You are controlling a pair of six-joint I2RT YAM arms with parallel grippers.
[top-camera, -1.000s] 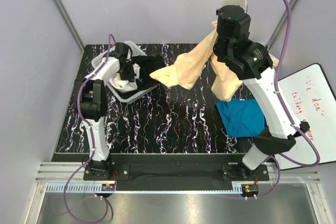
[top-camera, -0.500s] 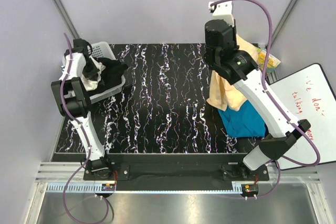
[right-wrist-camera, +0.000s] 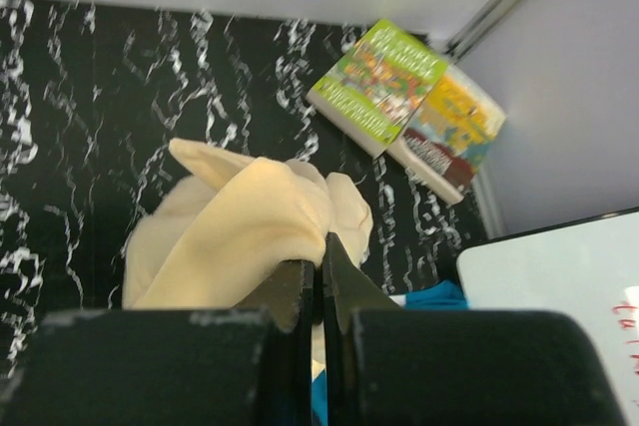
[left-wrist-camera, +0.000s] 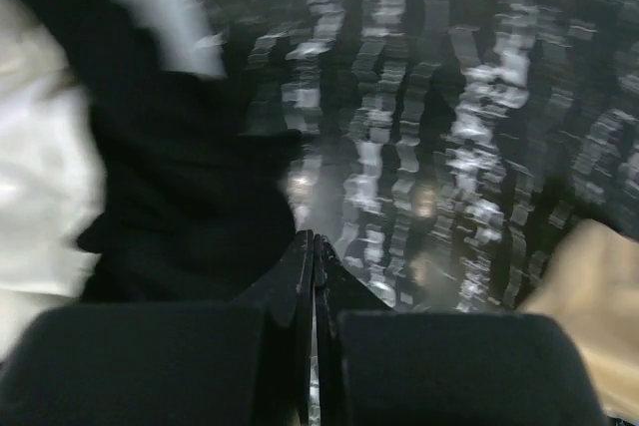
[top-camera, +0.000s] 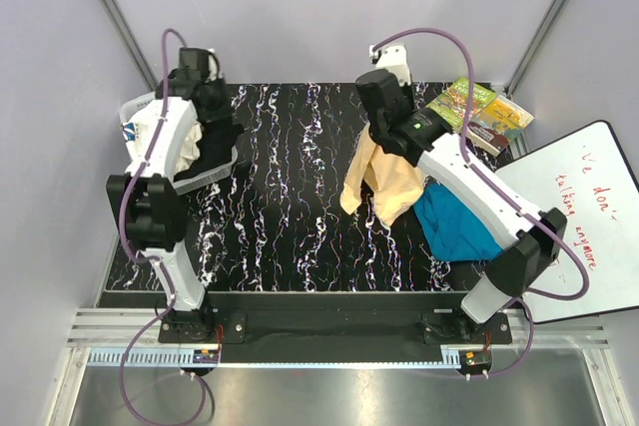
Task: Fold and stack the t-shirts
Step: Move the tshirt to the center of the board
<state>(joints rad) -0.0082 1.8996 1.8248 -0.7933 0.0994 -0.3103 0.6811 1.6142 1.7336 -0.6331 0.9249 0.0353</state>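
Observation:
The pale peach-yellow t-shirt (top-camera: 384, 182) hangs bunched from my right gripper (top-camera: 374, 137) over the middle-right of the table; in the right wrist view the gripper (right-wrist-camera: 321, 246) is shut on its cloth (right-wrist-camera: 240, 226). The teal-blue t-shirt (top-camera: 454, 221) lies folded on the table at the right, partly under my right arm, and shows as a sliver in the right wrist view (right-wrist-camera: 429, 296). My left gripper (top-camera: 215, 107) is up at the back left over the basket; in the left wrist view it (left-wrist-camera: 312, 246) is shut with nothing between the jaws.
A white basket (top-camera: 135, 117) at the back left holds black (top-camera: 215, 142) and white (top-camera: 185, 147) cloth. Two books (top-camera: 479, 112) lie at the back right corner. A whiteboard (top-camera: 584, 216) lies off the table's right edge.
My right gripper has swung left and down with the peach-yellow shirt, which now hangs bunched over the table. My left gripper has lifted from the basket and moved back; the books are uncovered.

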